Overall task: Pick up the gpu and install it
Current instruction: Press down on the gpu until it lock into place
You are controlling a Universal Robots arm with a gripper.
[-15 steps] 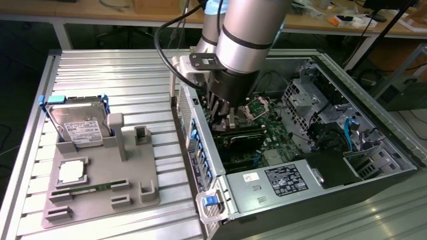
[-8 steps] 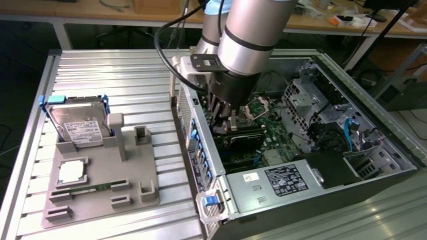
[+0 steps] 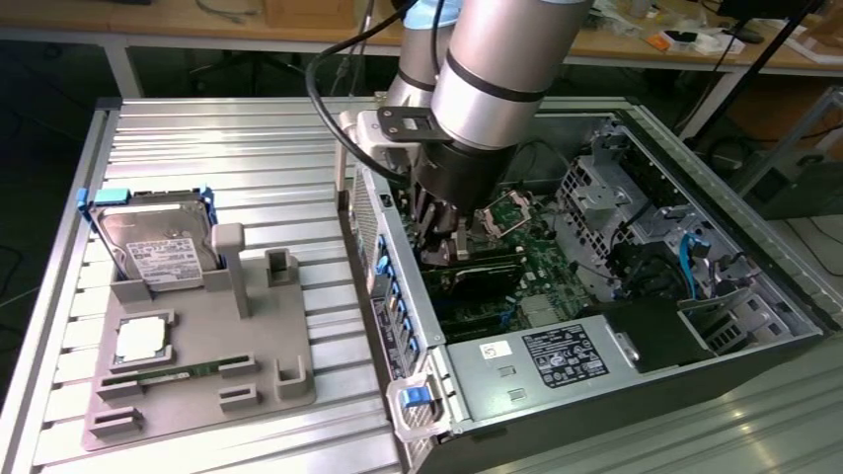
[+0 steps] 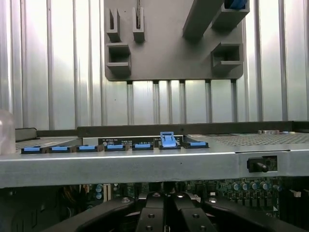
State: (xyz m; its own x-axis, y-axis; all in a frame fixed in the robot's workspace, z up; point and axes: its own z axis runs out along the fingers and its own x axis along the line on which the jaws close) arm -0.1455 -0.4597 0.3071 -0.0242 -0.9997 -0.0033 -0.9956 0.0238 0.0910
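One hand (image 3: 452,235) fully closed, low inside computer case (image 3: 737,296), over motherboard (image 3: 527,262)

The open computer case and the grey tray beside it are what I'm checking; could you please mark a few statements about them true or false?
1. The gripper is down inside the computer case. True.
2. The hard drive lies inside the case. False: it stands in the grey tray on the table.
3. The memory stick lies in the tray. True.
4. The case's side panel is closed. False: it is open, with the motherboard showing.
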